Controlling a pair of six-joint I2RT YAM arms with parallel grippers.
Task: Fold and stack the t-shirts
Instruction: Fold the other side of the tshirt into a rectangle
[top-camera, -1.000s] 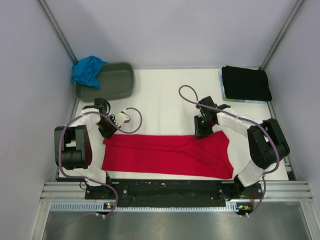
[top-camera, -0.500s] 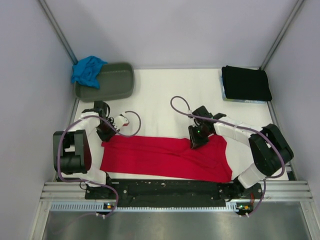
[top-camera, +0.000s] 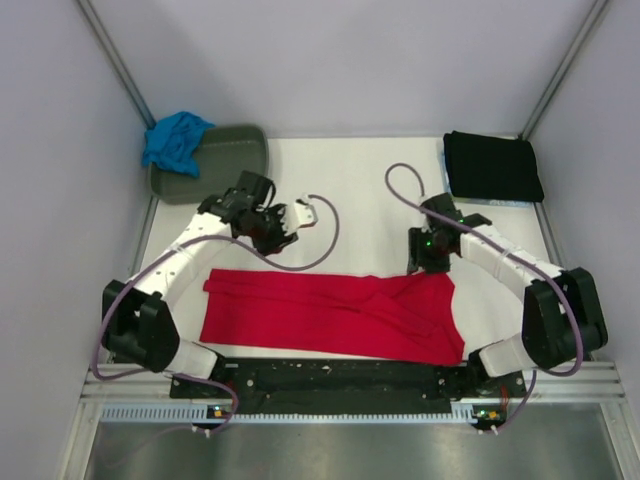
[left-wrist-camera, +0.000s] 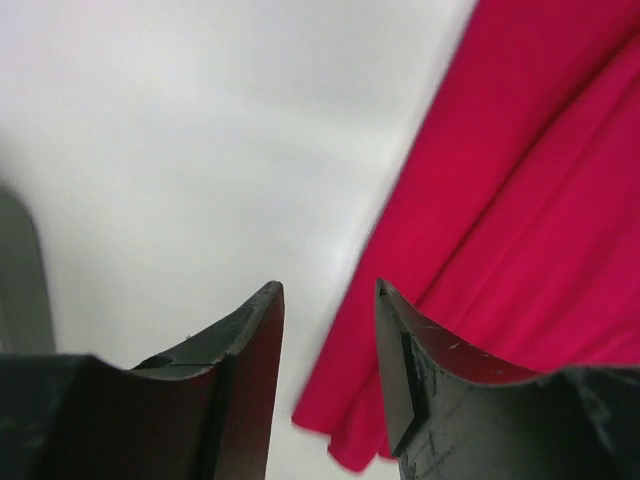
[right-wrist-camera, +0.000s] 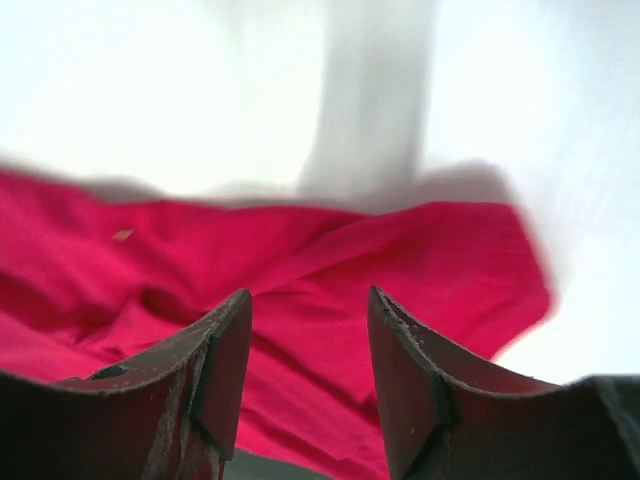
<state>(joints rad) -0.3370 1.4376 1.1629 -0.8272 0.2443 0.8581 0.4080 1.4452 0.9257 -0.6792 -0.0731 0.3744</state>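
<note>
Red t-shirt (top-camera: 330, 315) sits lower center, a long flat band, rumpled toward frame right. Left gripper (left-wrist-camera: 328, 290) and right gripper (right-wrist-camera: 308, 295) are both slightly parted, holding nothing.

Overhead; wrist close-ups on red t-shirt (top-camera: 330, 315)

Grey-green oval tub (top-camera: 228, 165) at far-left corner of white table (top-camera: 350, 175); pale walls (top-camera: 330, 60) around

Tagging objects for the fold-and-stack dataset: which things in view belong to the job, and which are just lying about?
Part of the job:
red t-shirt, laid out, near side
black t-shirt, folded, far right corner
turquoise t-shirt, bunched at the tub's left end

Just lying about:
grey-green tub, far left
</note>
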